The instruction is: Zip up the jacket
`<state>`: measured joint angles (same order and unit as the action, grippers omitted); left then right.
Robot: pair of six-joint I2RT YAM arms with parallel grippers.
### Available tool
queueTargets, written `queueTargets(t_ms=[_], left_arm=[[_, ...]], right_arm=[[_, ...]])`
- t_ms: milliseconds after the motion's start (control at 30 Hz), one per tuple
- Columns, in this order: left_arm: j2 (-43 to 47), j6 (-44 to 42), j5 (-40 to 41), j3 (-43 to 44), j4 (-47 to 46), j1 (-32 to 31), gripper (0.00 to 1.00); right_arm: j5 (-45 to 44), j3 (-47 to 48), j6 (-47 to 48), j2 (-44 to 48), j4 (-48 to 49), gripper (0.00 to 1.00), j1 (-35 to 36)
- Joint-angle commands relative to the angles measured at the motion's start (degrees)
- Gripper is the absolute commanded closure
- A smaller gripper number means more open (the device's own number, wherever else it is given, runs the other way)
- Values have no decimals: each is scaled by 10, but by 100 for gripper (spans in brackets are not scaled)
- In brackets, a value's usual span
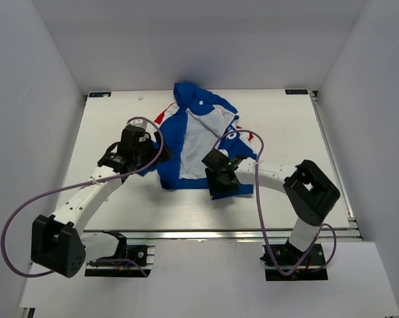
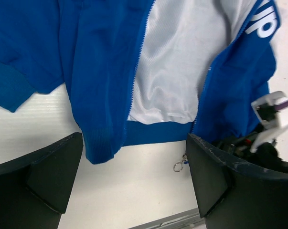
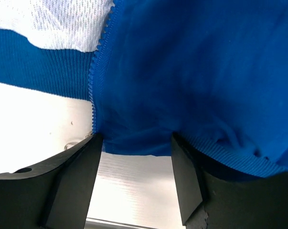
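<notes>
The blue jacket (image 1: 196, 142) lies open on the table with its white lining up and both zipper edges apart. My left gripper (image 1: 156, 154) hovers at the jacket's left side, wide open (image 2: 134, 143), with bare table between its fingers just below the left hem (image 2: 103, 143). A small metal zipper pull ring (image 2: 178, 166) lies by the right panel's bottom corner. My right gripper (image 1: 220, 182) is over that corner. Its jaws (image 3: 136, 140) stand apart, straddling the ribbed hem (image 3: 134, 143) beside the zipper teeth (image 3: 92, 90).
The white table (image 1: 120, 205) has a metal rail along its near edge (image 1: 239, 233). White walls enclose left, right and back. Purple cables loop off both arms. A blue sleeve cuff (image 2: 10, 90) lies to the left of the jacket body.
</notes>
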<state>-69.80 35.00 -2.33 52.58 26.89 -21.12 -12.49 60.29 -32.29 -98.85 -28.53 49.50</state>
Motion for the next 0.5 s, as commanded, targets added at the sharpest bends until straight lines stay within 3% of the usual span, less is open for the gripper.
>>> queueTargets(t_ms=[0, 300, 400, 467], left_arm=[[37, 3, 15, -9, -3, -1, 2], [33, 7, 46, -10, 14, -1, 2], [37, 7, 54, -8, 18, -1, 2], [41, 8, 65, -6, 24, -1, 2]], right_arm=[[-56, 8, -23, -44, -28, 34, 11], [-69, 46, -41, -105, -76, 34, 24], [-63, 50, -31, -120, -83, 41, 24], [-59, 50, -19, -130, -86, 55, 24]])
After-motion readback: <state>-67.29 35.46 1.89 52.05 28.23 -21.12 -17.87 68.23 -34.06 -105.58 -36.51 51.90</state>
